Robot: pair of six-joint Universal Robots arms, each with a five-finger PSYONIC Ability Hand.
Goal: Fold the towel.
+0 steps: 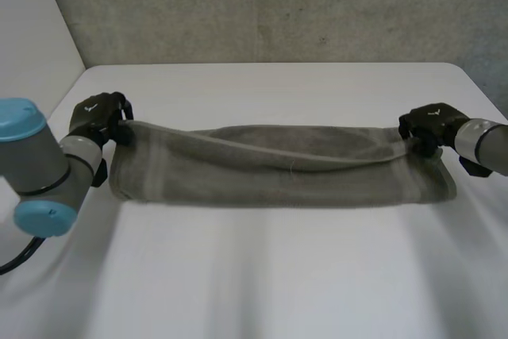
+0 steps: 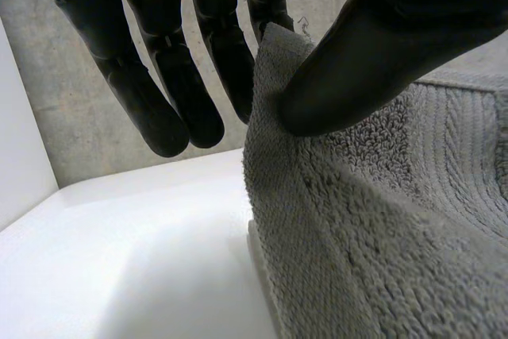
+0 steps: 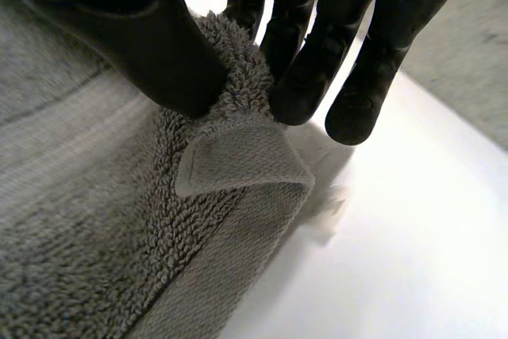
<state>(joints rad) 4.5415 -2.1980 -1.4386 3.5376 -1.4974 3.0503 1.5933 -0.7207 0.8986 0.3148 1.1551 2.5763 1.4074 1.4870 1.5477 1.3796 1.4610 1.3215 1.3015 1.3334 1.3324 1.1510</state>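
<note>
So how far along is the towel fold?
Done: the left hand and right hand each pinch an end corner of the towel. In hand: that edge is lifted, sagging over the part on the table. Left: probably lay it across and release.

Lab: bare concrete wall [image 1: 278,5], white table [image 1: 262,275]

One grey towel [image 1: 278,168], one white table [image 1: 262,275], two black hands: left hand [image 1: 97,117], right hand [image 1: 431,125].
</note>
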